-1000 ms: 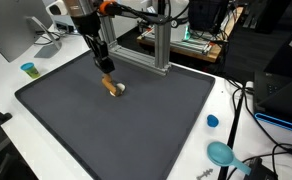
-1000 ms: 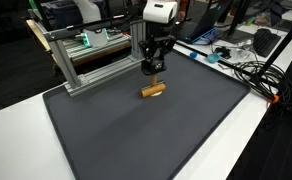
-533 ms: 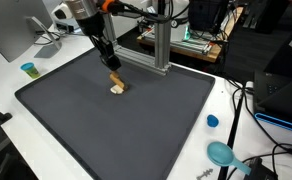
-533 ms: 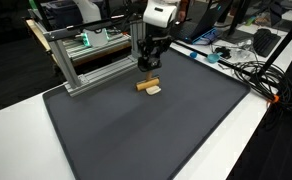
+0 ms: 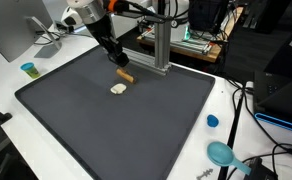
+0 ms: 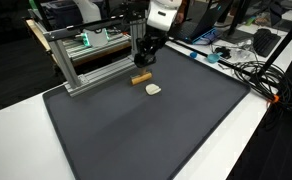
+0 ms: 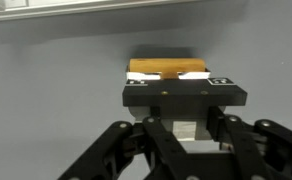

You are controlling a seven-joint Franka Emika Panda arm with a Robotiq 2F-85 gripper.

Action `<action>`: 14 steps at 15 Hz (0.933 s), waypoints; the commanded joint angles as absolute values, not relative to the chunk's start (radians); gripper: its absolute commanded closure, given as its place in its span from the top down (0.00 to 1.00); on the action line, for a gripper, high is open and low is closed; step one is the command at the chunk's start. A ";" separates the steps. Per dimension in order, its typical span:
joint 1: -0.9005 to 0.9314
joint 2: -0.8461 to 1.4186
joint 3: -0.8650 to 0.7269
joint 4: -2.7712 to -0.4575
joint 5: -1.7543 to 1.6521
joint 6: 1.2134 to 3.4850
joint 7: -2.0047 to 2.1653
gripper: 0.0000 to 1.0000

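My gripper (image 5: 119,66) (image 6: 143,66) is shut on a short brown wooden stick (image 5: 126,75) (image 6: 141,78) and holds it a little above the dark grey mat (image 5: 136,130) (image 6: 146,130), near the mat's far edge. In the wrist view the stick (image 7: 166,68) pokes out beyond the closed fingertips of the gripper (image 7: 183,90). A small cream-coloured piece (image 5: 118,89) (image 6: 153,89) lies alone on the mat just beside and below the held stick.
An aluminium frame (image 5: 161,45) (image 6: 91,60) stands right behind the gripper at the mat's edge. A small blue cup (image 5: 28,69), a blue cap (image 5: 212,121), a teal round object (image 5: 222,153) and cables (image 6: 246,70) lie on the white table round the mat.
The gripper has moved toward the aluminium frame with the brown stick in it. The cream piece, which lay against the stick, has stayed on the mat.
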State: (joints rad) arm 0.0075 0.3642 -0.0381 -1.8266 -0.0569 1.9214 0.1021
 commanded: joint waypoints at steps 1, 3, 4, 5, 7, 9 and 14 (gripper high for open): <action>0.048 0.183 -0.006 -1.905 -0.145 1.834 0.018 0.21; 0.073 0.157 0.027 -1.865 -0.174 1.776 -0.025 0.21; 0.087 0.152 0.043 -1.841 -0.191 1.753 -0.044 0.21; 0.099 0.150 0.059 -1.818 -0.205 1.741 -0.069 0.21; 0.115 0.166 0.081 -1.771 -0.241 1.742 -0.125 0.21; 0.114 0.191 0.082 -1.727 -0.249 1.803 -0.103 0.21; 0.114 0.185 0.085 -1.749 -0.229 1.804 -0.091 0.46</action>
State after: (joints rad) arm 0.1170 0.1840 0.0809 -1.7510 -0.2283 1.8068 -0.0920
